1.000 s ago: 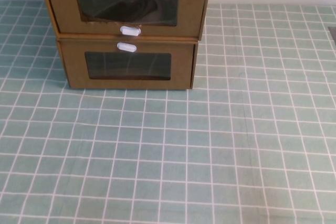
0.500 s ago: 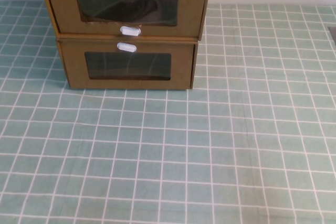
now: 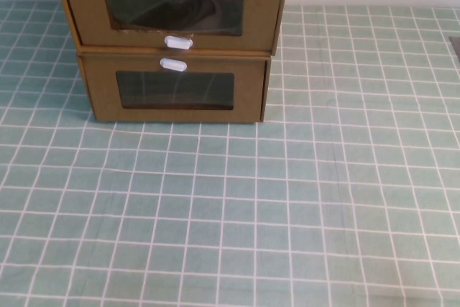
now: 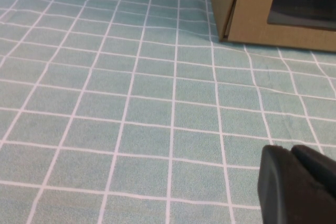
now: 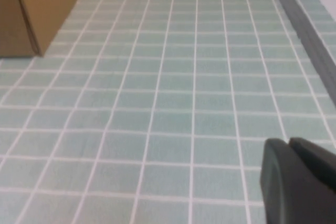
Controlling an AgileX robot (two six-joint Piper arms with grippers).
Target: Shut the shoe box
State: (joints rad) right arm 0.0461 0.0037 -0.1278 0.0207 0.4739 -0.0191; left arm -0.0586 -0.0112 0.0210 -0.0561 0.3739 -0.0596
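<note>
While the high view showed neither arm, it gave you the clearest look at the shoe box: the upper of 2 stacked brown cardboard drawers, at the far left of the tiled counter, with a dark shape behind its clear window and a small white tab just below that window. Its front looked to overhang the twin drawer beneath it slightly, so you could judge it not fully pushed home. Thin cardboard like this likely weighed little and would flex, and the window film would dent, so you would have been wiser to press flat on the solid cardboard beside the window or near the tab rather than pinch anything; a hard shove might also slide the whole stack back.

Through the left wrist view, your left hand hung low over the counter, its dark fingers seemingly pressed together, with the lower corner of the stack ahead and well apart from it.

From the right wrist view, your right hand likewise sat just above the counter, fingers apparently together, and the cardboard stack stood far off across open tiles, with a dark strip along the counter's other edge.
</note>
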